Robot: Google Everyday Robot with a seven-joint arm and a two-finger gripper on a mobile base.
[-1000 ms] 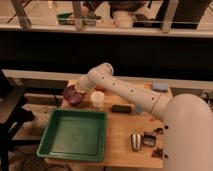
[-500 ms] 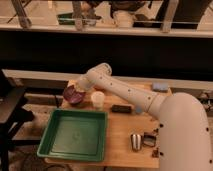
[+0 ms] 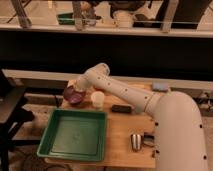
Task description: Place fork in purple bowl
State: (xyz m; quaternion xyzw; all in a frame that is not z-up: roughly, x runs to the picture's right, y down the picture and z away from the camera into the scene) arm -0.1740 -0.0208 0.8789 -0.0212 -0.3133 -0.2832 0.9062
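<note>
The purple bowl point(image 3: 73, 96) sits at the far left of the wooden table point(image 3: 125, 130), just left of a white cup point(image 3: 97, 99). My white arm reaches from the lower right across the table. My gripper point(image 3: 78, 89) is at the bowl's back right rim, right above it. The arm's end hides the gripper. I cannot make out the fork; it may be hidden by the gripper or lie in the bowl.
A large green tray point(image 3: 75, 134) lies at the front left. A small black object point(image 3: 121, 108) lies right of the cup. A metal cup point(image 3: 136, 141) stands near the front edge and a blue item point(image 3: 160, 87) at the back right.
Almost nothing; the arm's end stays over the purple bowl with only a slight shift.
</note>
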